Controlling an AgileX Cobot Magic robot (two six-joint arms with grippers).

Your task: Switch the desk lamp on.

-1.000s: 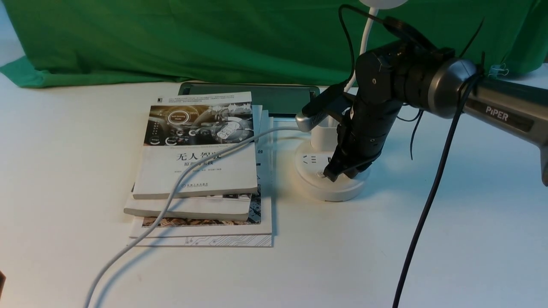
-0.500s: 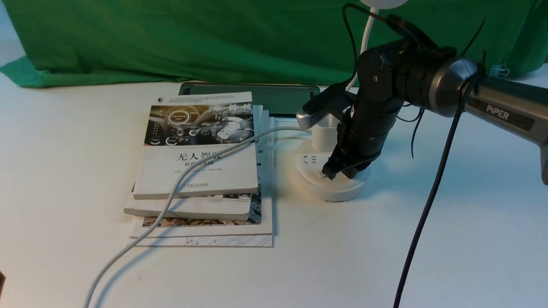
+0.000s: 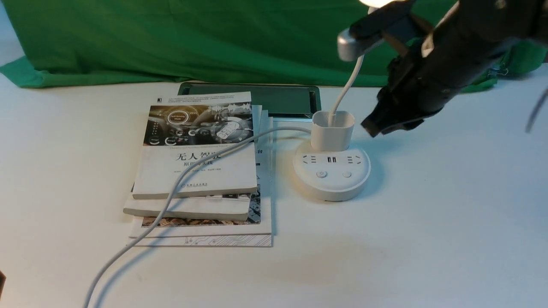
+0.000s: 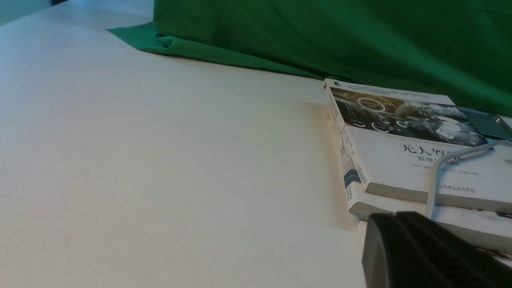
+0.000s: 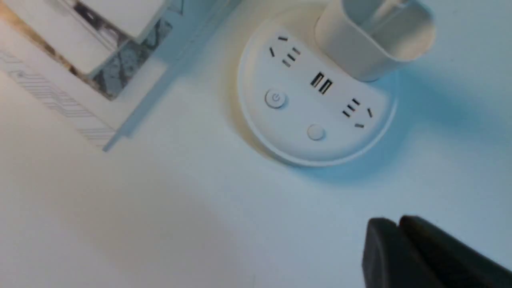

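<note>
The right hand (image 3: 373, 127), its black fingers pressed together, hangs tilted downward over the white counter (image 3: 428, 239), just right of the white plastic round-based desk lamp (image 3: 332, 188), which stands toward the counter's far edge, head glowing. Green cloth (image 3: 214, 38) drapes behind.

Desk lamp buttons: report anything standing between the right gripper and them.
Nothing visible does. The right gripper, jaws together, hangs to the right of the holder on the desk lamp; both buttons lie bare on its base, nearer the camera than the holder. The white cable leaves on the other side.
</note>
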